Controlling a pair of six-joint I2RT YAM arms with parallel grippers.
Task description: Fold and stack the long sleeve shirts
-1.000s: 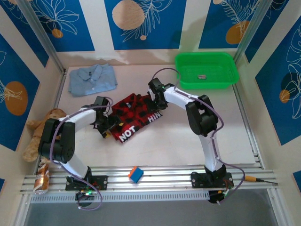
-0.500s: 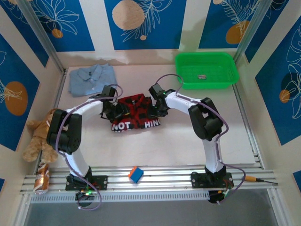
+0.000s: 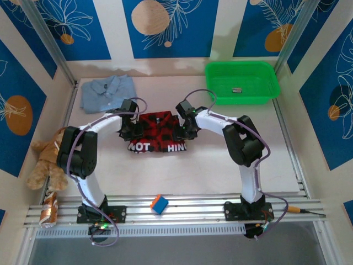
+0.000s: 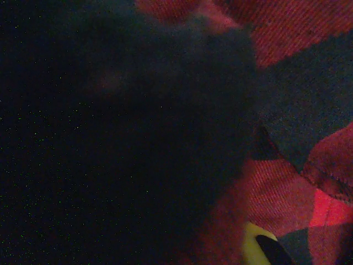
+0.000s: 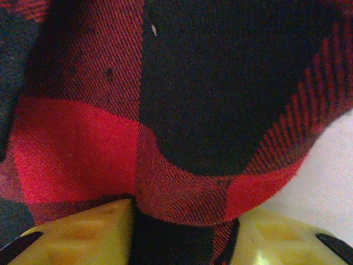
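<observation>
Flannel shirt, edge in left gripper, table around

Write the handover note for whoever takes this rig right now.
Left end effector: at the left edge of the red-and-black checked flannel shirt; its camera is too dark to show the grip.
Right end effector: partly open over a fold at that shirt's right edge.
Light blue collared shirt: looks folded, far left of the table, apart.
Done: flannel gathered into a compact block, white lettering at the near edge.
Left: release, tidy it, stack the two shirts.
</observation>
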